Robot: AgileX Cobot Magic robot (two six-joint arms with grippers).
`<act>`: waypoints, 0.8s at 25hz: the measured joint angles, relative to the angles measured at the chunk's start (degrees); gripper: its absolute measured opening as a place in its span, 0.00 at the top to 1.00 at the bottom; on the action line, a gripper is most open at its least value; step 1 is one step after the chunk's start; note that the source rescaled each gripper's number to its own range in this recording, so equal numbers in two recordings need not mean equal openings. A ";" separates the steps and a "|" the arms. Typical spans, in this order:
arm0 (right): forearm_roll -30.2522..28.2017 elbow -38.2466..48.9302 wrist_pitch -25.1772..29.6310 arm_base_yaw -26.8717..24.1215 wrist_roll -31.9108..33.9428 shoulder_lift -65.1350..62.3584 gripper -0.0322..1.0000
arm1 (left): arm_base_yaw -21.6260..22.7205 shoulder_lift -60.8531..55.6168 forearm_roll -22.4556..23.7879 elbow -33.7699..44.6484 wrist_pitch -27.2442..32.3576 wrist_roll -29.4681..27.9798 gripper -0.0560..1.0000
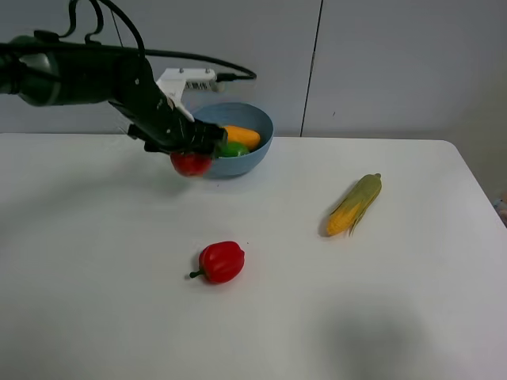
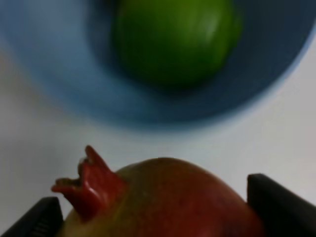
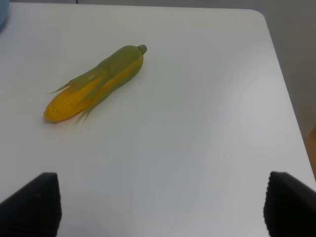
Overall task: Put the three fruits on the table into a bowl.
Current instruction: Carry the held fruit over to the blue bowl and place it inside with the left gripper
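My left gripper is shut on the dark-red pomegranate, right at the front-left wall of the light-blue bowl. Inside the bowl lie the orange-yellow mango and the green lime. In the left wrist view the pomegranate, crown pointing sideways, fills the space between the two fingers of the left gripper, with the lime and the bowl just beyond over white table. My right gripper is open with nothing between its fingers; it is out of the exterior high view.
A red bell pepper with a green stem lies on the white table in front of the bowl. A corn cob in green husk lies to the right; the right wrist view shows the corn cob ahead of the right fingers.
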 joint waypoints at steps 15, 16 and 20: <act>0.00 0.00 0.00 0.00 0.00 0.00 0.56 | 2.11 16.43 0.25 -22.24 -2.17 6.09 0.69; 0.00 0.00 0.00 0.00 0.00 0.00 0.56 | 2.11 17.10 0.25 -22.36 -2.90 6.09 0.69; 0.00 0.00 0.00 0.00 0.00 0.00 0.56 | 2.11 18.39 0.25 -22.43 -3.72 6.14 0.68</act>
